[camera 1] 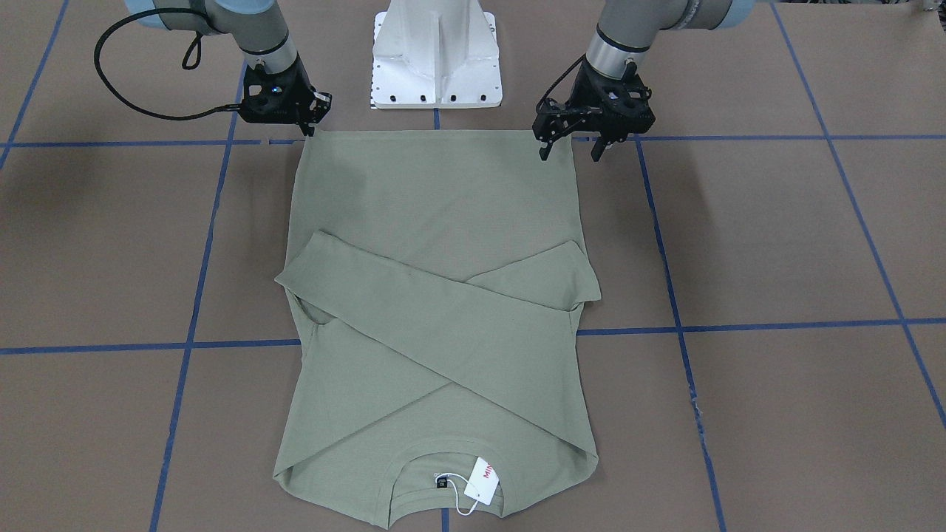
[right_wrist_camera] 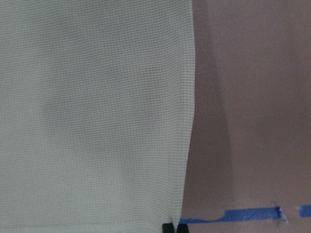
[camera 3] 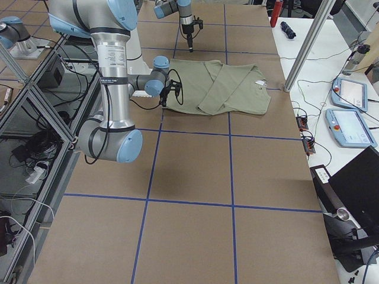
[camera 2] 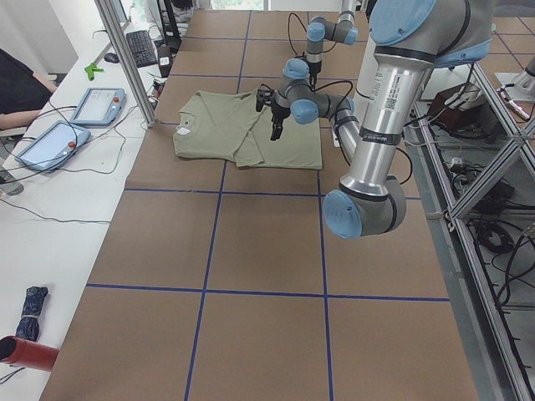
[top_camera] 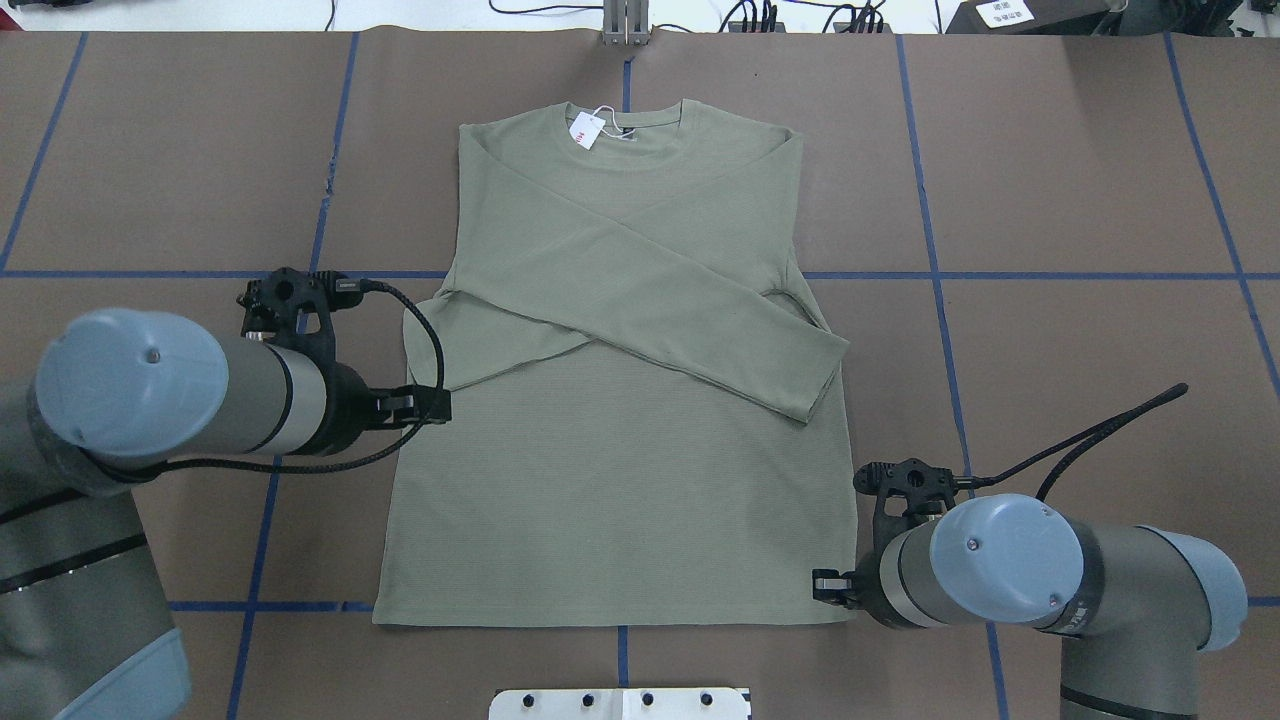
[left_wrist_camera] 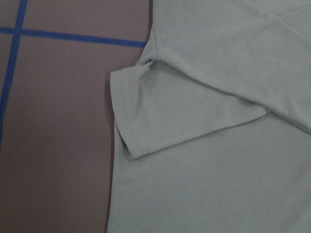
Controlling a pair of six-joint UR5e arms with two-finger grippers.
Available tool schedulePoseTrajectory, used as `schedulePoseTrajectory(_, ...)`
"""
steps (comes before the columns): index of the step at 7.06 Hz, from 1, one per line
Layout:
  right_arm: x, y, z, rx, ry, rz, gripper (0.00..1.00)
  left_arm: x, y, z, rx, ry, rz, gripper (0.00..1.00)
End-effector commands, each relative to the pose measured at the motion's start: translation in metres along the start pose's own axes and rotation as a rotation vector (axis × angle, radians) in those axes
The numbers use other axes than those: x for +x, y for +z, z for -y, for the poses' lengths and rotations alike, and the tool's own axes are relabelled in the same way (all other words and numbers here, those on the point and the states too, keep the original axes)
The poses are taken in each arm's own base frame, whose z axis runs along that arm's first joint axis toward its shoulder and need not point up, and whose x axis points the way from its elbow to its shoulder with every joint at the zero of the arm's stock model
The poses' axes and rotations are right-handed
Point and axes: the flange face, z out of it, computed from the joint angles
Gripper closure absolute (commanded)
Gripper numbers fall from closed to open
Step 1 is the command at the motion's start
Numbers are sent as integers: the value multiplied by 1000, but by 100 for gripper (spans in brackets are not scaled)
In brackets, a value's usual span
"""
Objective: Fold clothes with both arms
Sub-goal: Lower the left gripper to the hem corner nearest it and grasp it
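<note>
The sage-green long-sleeved shirt [camera 1: 436,199] [top_camera: 620,480] lies flat on the brown table with both sleeves crossed over its chest. Its collar and white hang tag [camera 1: 482,480] are at the far end from me. My right gripper [camera 1: 309,131] [top_camera: 825,585] is down at the hem's right corner, its fingertips [right_wrist_camera: 167,228] pinched together on the shirt's edge [right_wrist_camera: 97,121]. My left gripper [camera 1: 570,154] [top_camera: 430,402] hangs open above the shirt's left edge, holding nothing. The left wrist view shows the folded sleeve cuff [left_wrist_camera: 127,131] beneath it.
My white base pedestal [camera 1: 436,55] stands just behind the hem. Blue tape lines [camera 1: 776,324] cross the table cover. Two tablets [camera 2: 96,106] lie on the white side bench, and a metal post [camera 2: 125,58] stands near the collar end.
</note>
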Motion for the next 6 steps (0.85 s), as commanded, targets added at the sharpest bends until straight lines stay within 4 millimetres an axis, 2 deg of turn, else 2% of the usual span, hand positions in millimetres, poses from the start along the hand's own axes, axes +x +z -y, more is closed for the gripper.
schedulePoseTrajectory(1,-3,-12,1,6,-1,22,100,-5,30,-78,-74,-81,36,0)
schedulePoseTrajectory(2,-5,-18,1,7,-1,34,100,-12,40,-92,-61,-84,63,0)
schedulePoseTrajectory(4,-7,-23,1,8,-2,45,100,-29,57,-94,-52,-81,123,0)
schedulePoseTrajectory(6,-8,-24,2,10,-1,47,100,-34,66,-97,-56,-77,143,1)
